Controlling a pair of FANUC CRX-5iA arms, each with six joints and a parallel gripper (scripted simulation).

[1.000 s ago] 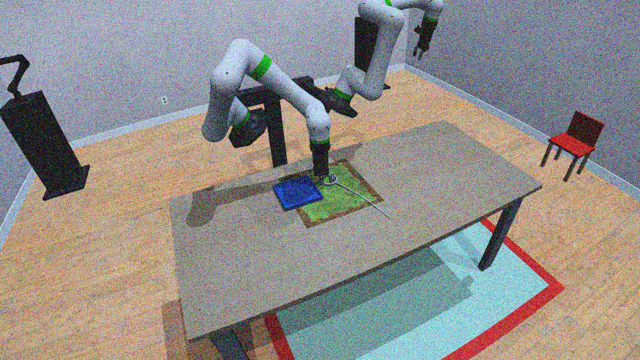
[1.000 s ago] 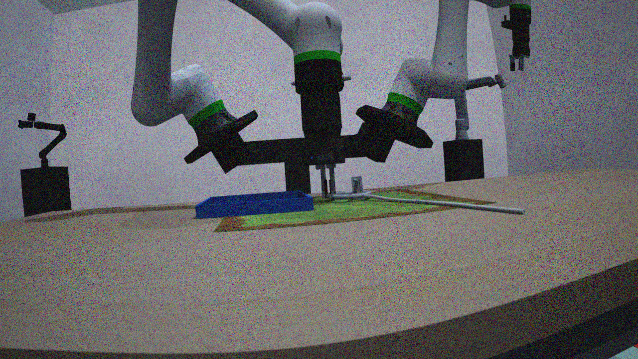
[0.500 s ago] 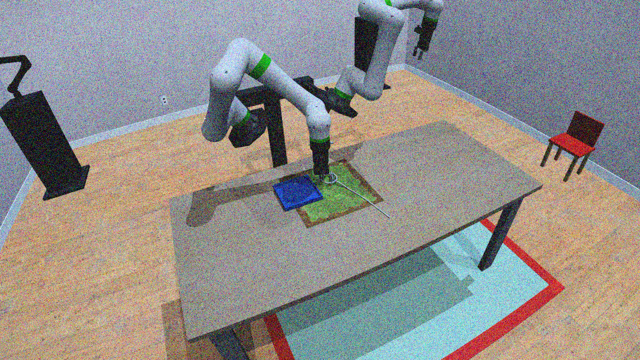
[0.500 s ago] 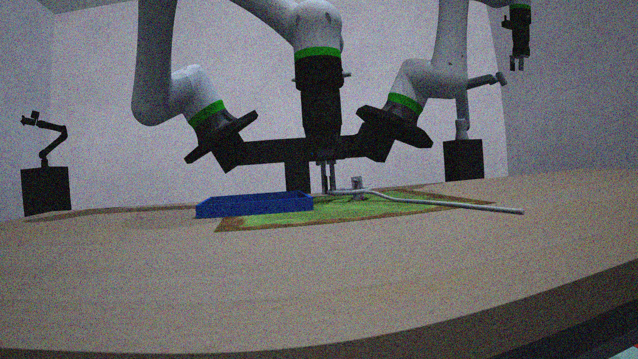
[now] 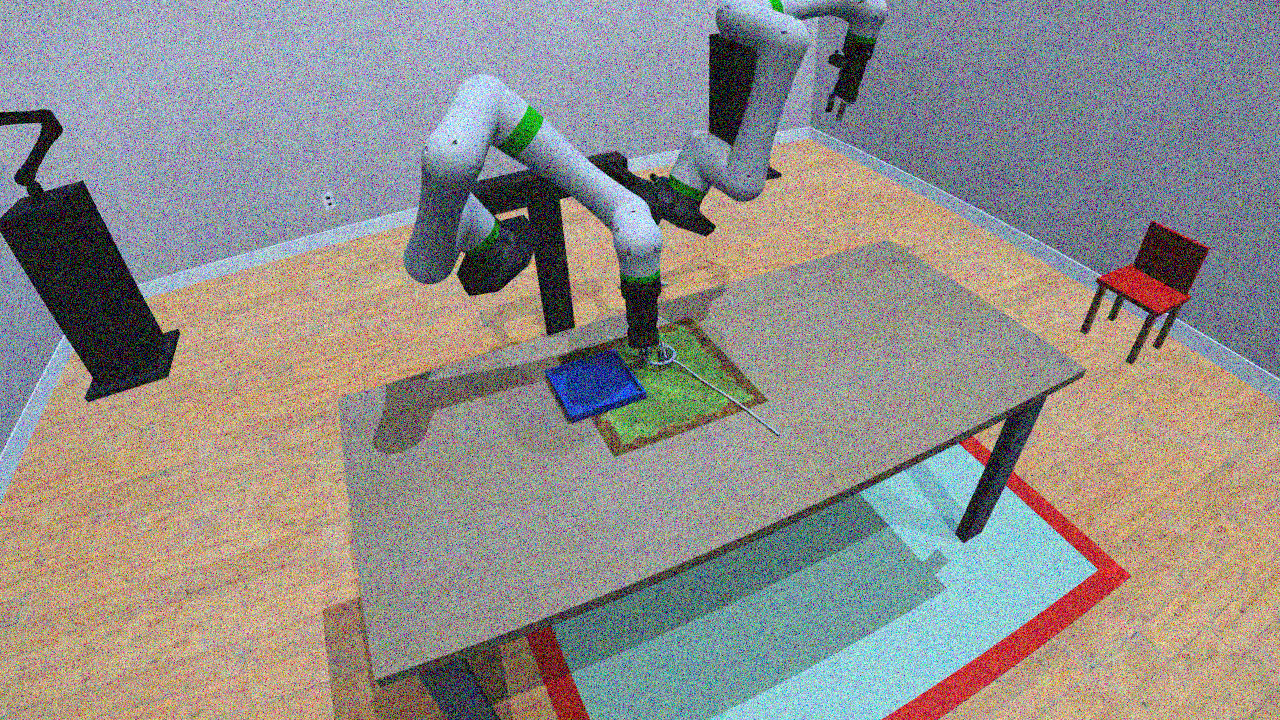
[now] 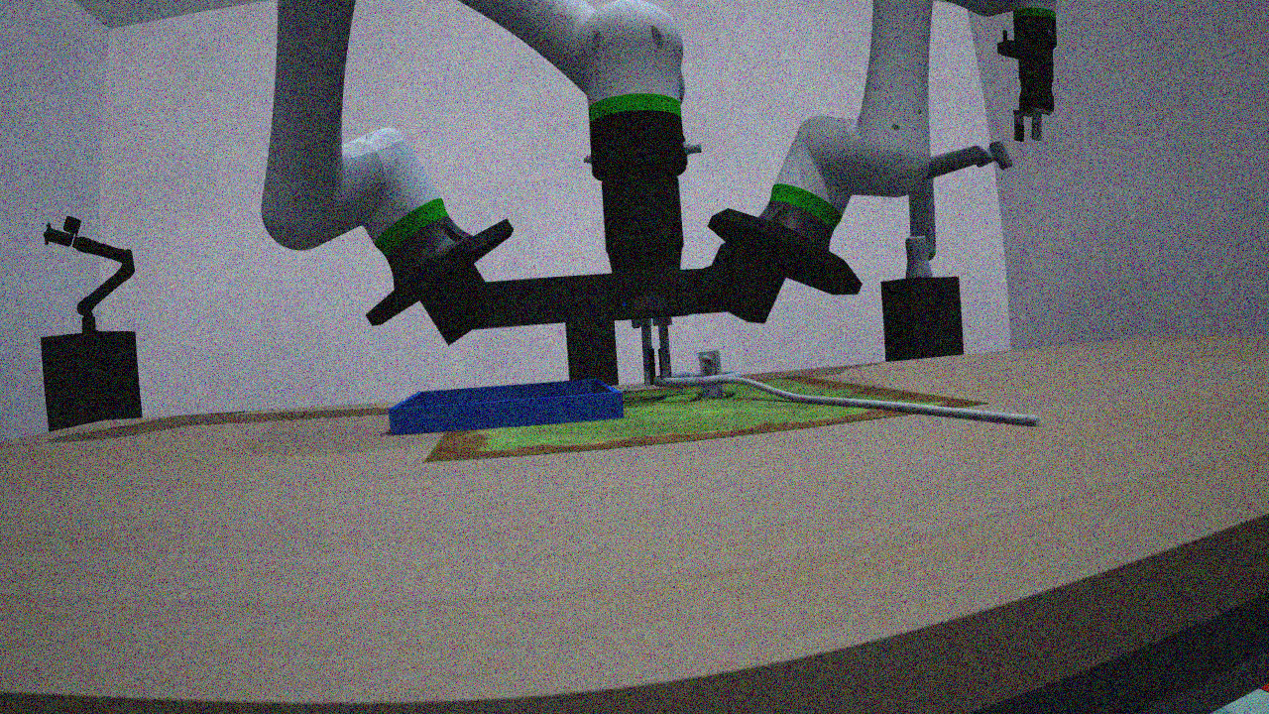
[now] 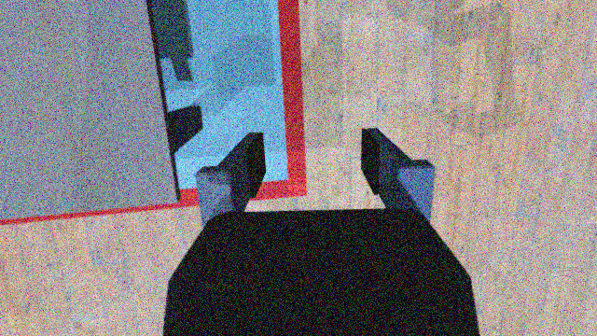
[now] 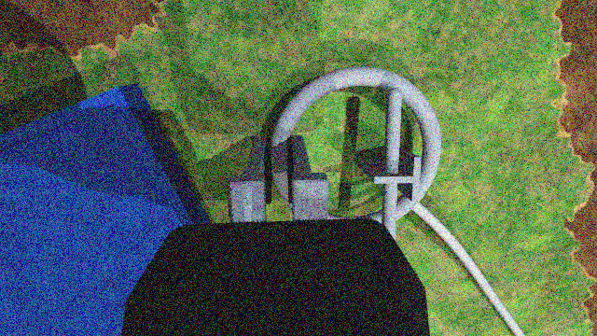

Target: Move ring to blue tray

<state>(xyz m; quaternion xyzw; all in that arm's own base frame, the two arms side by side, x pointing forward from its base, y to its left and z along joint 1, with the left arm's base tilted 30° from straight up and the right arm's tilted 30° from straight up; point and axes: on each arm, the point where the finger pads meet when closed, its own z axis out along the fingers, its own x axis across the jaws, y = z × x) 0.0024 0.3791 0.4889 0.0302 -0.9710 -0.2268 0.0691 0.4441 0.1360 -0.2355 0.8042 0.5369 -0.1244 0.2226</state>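
The pale grey ring (image 5: 673,358) (image 6: 687,382) (image 8: 431,135) is around the stake (image 6: 710,365) (image 8: 394,140), a short post with a round crossbar. In the exterior view the ring sits partway up the post, slightly above the mat. My right gripper (image 5: 646,358) (image 6: 654,377) (image 8: 279,156) is shut on the ring's side nearest the tray. The blue tray (image 5: 595,385) (image 6: 506,416) (image 8: 70,233) stands beside it. My left gripper (image 5: 836,111) (image 6: 1027,128) (image 7: 312,150) is open and empty, high up and far from the ring. The ring's part under the gripper body is hidden.
A pale cord (image 5: 733,400) (image 6: 931,410) (image 8: 459,252) runs from the ring across the green mat (image 5: 662,416) (image 6: 532,436) (image 8: 490,93) onto the table (image 5: 501,528) (image 6: 532,550). A red chair (image 5: 1145,288) stands beyond the table.
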